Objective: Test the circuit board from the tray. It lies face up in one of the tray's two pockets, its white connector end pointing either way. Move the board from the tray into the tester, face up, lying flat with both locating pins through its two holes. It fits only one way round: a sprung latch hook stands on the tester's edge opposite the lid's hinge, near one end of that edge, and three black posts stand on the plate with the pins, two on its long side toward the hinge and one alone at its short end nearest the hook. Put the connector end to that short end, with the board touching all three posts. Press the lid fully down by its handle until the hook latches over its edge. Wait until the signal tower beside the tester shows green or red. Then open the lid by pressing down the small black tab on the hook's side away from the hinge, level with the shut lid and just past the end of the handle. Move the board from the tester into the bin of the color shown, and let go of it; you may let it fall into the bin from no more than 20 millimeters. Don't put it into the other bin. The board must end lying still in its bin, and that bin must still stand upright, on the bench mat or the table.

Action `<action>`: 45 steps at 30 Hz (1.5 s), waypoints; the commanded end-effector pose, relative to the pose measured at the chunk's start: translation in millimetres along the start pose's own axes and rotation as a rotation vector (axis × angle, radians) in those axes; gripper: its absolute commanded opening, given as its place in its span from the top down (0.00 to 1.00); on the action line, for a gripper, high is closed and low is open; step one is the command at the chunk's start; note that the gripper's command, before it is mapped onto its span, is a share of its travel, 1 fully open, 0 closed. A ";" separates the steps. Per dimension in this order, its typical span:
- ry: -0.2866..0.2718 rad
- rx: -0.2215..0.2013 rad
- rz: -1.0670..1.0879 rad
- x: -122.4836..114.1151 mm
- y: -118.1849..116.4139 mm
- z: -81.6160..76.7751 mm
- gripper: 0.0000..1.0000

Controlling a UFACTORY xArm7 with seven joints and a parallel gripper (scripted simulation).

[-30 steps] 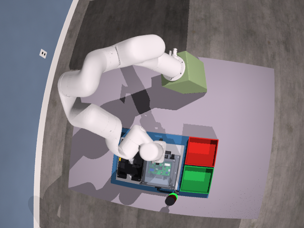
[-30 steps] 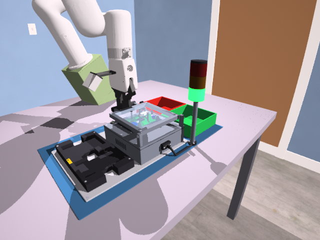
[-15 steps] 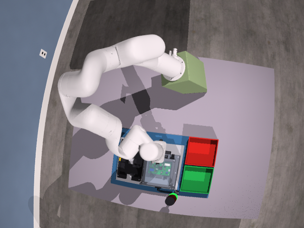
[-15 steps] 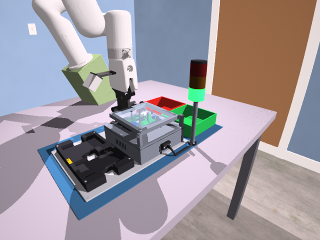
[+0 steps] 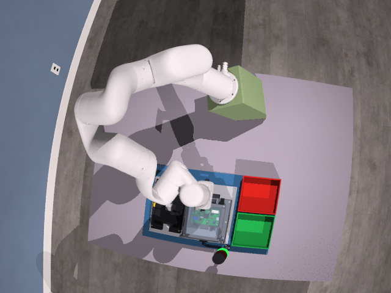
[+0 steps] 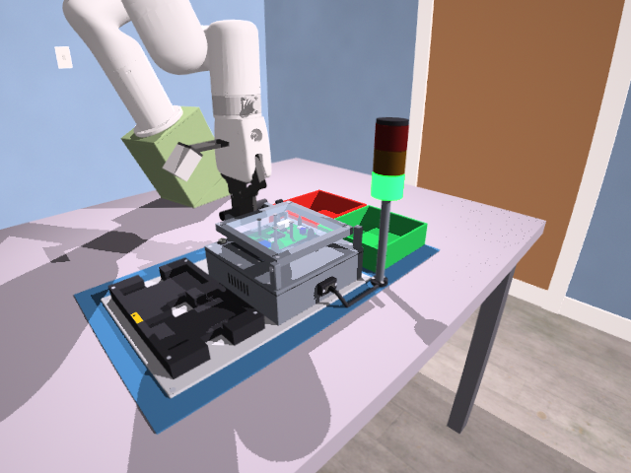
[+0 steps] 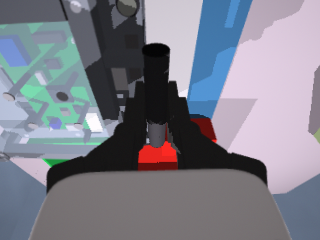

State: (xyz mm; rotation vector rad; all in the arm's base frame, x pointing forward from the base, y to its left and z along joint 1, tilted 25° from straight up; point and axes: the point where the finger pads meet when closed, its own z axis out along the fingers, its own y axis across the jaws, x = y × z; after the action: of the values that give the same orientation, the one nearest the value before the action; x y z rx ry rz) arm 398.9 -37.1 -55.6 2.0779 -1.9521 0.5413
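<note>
The green circuit board [image 5: 206, 218] lies in the grey tester [image 6: 285, 269] under its clear lid [image 6: 280, 229]; it also shows in the wrist view [image 7: 40, 95]. The lid stands a little above the tester body. My gripper [image 6: 247, 201] is at the tester's far edge, shut on the lid's black handle [image 7: 156, 85], a round bar between the fingers. The signal tower [image 6: 389, 185] beside the tester shows green. The green bin [image 6: 389, 232] and the red bin [image 6: 325, 202] stand past the tester.
The black tray [image 6: 177, 310] lies left of the tester on the blue bench mat; both its pockets look empty. A cable [image 6: 346, 298] runs from the tester to the tower's foot. The arm's olive base block [image 5: 239, 94] stands at the table's back.
</note>
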 end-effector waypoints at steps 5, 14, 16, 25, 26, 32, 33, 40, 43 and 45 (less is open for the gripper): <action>-0.001 0.003 0.000 -0.5 -1.4 -1.0 1.00; -0.001 0.003 0.000 -0.5 -1.4 -1.0 1.00; -0.001 0.003 0.000 -0.5 -1.4 -1.0 1.00; -0.001 0.003 0.000 -0.5 -1.5 -1.7 1.00; -0.001 0.003 0.000 -0.5 -1.5 -1.9 1.00; -0.001 0.004 0.000 -0.5 -1.8 -4.1 1.00; -0.001 0.004 0.000 -0.5 -1.8 -4.6 1.00; -0.001 0.004 0.000 -0.4 -2.2 -8.1 1.00; -0.001 0.004 0.000 -0.4 -2.4 -10.9 1.00; -0.001 0.004 0.000 -0.5 -2.5 -13.1 1.00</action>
State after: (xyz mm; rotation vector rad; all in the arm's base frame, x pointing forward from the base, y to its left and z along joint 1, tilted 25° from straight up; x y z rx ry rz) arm 398.5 -34.0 -48.9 2.0775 -1.9516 0.5412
